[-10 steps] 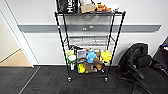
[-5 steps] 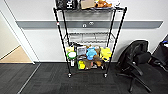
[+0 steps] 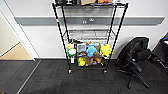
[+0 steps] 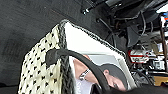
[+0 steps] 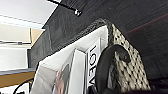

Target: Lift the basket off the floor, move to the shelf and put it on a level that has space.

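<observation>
You are facing the shelf [image 3: 87, 37], its top tier cut off by the frame edge so the things there are hard to make out. The level [image 3: 88, 34] second from top is sitting bare, while a lower tier is holding a jumble of yellow, blue and green items too blurred to count. One black office chair [image 3: 136, 56] is standing to the right on the floor [image 3: 50, 80]. The basket [image 4: 41, 71] is showing close in both wrist views above the carpet, a dark handle [image 4: 75, 58] arching over each end. Whether your fingers are spread or pinching it, you cannot tell. The magazine [image 5: 93, 63] inside is showing the letters "LOEV", the rest cut off.
</observation>
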Motion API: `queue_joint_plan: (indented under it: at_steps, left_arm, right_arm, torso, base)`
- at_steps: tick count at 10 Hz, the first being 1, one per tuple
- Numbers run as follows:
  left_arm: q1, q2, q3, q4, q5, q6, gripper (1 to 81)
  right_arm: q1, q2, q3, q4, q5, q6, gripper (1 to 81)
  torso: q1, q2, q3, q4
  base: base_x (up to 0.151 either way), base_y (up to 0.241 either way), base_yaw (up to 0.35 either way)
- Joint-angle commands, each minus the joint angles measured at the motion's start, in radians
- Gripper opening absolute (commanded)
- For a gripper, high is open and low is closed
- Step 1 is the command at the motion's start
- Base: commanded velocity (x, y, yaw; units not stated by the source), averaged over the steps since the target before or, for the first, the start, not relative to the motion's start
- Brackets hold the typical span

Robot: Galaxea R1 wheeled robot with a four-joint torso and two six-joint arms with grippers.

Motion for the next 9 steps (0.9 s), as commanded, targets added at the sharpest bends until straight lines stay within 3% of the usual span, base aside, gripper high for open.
queue_joint_plan:
  at_steps: [1, 7, 8, 9]
  left_arm:
    - [-0.098, -0.016, 0.060, -0.010, 0.023, -0.001, 1.0]
    - [-0.100, 0.013, 0.040, -0.008, 0.023, -0.001, 1.0]
    - [-0.097, 0.014, 0.040, -0.007, 0.023, -0.001, 1.0]
    - [-0.095, 0.013, 0.040, -0.007, 0.023, -0.001, 1.0]
  right_arm:
    - [0.110, -0.021, 0.068, 0.001, -0.011, 0.008, 1.0]
    - [0.117, -0.041, 0.068, -0.010, -0.017, 0.006, 1.0]
    - [0.116, -0.041, 0.068, -0.010, -0.015, 0.006, 1.0]
    - [0.114, -0.041, 0.069, -0.010, -0.015, 0.006, 1.0]
  torso:
    - [-0.063, 0.097, 0.093, 0.000]
    - [-0.188, 0.288, 0.272, 0.000]
    - [-0.211, 0.322, 0.215, 0.000]
    - [-0.231, 0.351, 0.238, 0.000]
  base:
    - [0.000, 0.000, 0.000]
    - [0.000, 0.000, 0.000]
    - [0.000, 0.000, 0.000]
    - [0.000, 0.000, 0.000]
